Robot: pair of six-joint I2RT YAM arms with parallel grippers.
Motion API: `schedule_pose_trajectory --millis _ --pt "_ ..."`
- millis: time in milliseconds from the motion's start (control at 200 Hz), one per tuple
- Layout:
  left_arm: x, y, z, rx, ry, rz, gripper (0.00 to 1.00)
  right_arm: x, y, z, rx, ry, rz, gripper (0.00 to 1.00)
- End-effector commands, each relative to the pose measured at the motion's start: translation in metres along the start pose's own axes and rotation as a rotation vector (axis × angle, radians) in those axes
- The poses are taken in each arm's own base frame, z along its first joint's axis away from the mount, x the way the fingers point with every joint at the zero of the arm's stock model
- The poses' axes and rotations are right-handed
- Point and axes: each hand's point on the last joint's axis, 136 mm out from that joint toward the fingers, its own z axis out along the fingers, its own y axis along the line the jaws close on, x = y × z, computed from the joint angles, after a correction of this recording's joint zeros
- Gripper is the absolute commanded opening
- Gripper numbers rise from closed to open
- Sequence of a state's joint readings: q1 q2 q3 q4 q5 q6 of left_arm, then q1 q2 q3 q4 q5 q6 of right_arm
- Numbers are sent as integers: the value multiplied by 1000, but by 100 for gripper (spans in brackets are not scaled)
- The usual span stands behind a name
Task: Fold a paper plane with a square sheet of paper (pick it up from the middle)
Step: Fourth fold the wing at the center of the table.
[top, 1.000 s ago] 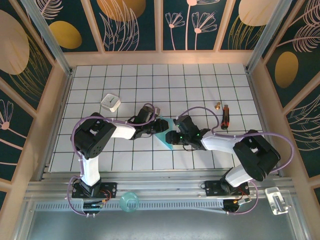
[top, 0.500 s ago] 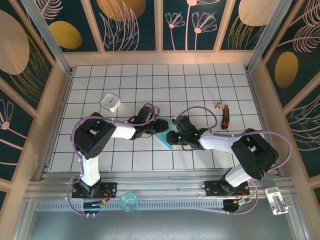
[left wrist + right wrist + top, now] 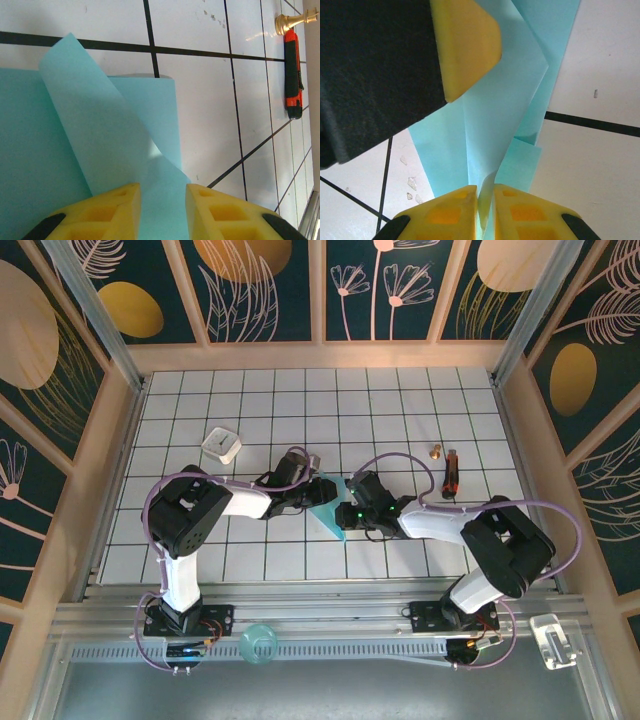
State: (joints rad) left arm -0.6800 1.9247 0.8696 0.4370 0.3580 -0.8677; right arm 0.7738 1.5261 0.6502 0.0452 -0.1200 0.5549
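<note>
White gridded tabletop (image 3: pixel 400 410) held the partly folded light-blue square sheet of paper (image 3: pixel 332 520) at its middle, mostly hidden from overhead by the arms. The wrist views revealed more: the right gripper (image 3: pixel 485 192) pinched a raised crease, and the left gripper (image 3: pixel 162 192) stood spread around a curled flap. Both grippers' finger bases were cut off.

Crowded centre, open far rows
Blocked mid-table by left arm (image 3: pixel 215 505) and right arm (image 3: pixel 440 523) at paper (image 3: pixel 332 520); clock (image 3: pixel 221 444) left, utility knife right.
</note>
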Motion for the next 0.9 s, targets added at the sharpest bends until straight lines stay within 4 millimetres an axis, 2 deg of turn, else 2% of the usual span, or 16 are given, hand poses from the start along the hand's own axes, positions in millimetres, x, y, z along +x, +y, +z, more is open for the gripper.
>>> schedule_pose_trajectory --millis 0,606,896 --pt "33 56 2 -174 87 -52 31 2 -13 3 44 4 -9 15" --pt "33 55 3 -173 86 -49 31 11 -31 10 86 27 -7 14" --pt "32 54 2 -172 85 -50 31 2 -21 1 41 -2 -10 16"
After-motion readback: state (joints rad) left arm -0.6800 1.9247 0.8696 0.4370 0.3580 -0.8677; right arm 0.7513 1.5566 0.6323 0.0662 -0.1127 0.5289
